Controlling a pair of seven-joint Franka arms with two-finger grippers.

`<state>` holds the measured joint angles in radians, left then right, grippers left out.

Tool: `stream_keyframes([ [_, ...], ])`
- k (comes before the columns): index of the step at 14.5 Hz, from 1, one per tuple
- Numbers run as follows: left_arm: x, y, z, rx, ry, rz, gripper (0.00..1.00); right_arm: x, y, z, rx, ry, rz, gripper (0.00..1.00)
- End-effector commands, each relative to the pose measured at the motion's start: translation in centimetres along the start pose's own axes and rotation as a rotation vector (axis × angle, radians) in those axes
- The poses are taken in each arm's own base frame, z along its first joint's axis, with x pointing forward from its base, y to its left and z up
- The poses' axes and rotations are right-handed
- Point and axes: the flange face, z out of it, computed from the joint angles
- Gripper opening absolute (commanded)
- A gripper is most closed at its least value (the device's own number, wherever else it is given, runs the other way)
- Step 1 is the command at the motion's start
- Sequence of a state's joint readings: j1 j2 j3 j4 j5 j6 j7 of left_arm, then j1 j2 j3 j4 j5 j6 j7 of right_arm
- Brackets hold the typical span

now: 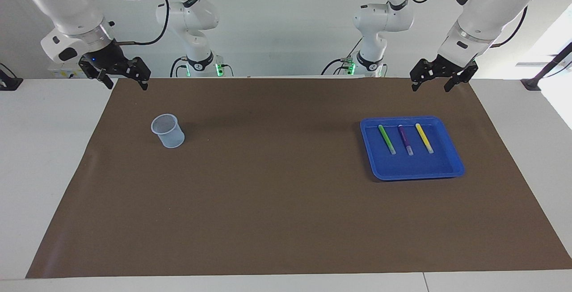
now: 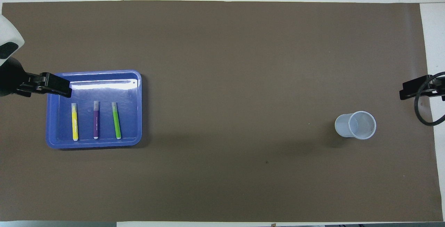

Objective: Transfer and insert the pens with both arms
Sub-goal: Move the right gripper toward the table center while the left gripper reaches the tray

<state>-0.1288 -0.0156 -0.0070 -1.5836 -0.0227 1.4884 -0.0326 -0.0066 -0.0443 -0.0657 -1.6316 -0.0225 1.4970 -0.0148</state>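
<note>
Your left gripper [image 1: 437, 79] hung spread and empty high above the blue tray [image 1: 451, 149]. The pens [image 1: 405, 139] lay inside, long axes pointing away from the robots. Your right gripper [image 1: 124, 78] (also spread) waited well apart, nearer the cup [image 1: 168, 131].

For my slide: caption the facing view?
Three pens in a blue tray, cup apart, both pincers open above.

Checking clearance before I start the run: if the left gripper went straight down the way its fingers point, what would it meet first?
Probably the blue plastic tray. The open left gripper hangs high above it, though depth is unclear.
</note>
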Motion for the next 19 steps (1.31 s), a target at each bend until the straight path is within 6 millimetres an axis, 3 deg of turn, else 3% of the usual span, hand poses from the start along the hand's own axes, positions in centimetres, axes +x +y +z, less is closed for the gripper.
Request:
stream_keyframes([
  [1,-1.1,-0.3,0.0,-0.007,-0.003,-0.012,1.0,-0.3,0.5,-0.1,0.012,0.003,-0.015,1.0],
  [9,-1.1,-0.2,0.0,-0.007,-0.003,-0.012,1.0,-0.3,0.4,0.0,0.013,-0.002,-0.014,1.0],
  [14,-1.1,-0.2,-0.1,-0.009,0.001,-0.015,1.0,-0.8,-0.6,0.6,0.014,-0.023,-0.037,1.0],
  [17,-1.2,-1.6,0.1,-0.009,-0.006,-0.035,1.0,-0.9,-1.2,1.0,0.039,-0.028,-0.047,1.0],
  [19,-1.7,-2.6,1.0,-0.011,-0.007,-0.046,1.0,-0.5,-2.7,1.2,0.178,0.02,-0.047,1.0],
])
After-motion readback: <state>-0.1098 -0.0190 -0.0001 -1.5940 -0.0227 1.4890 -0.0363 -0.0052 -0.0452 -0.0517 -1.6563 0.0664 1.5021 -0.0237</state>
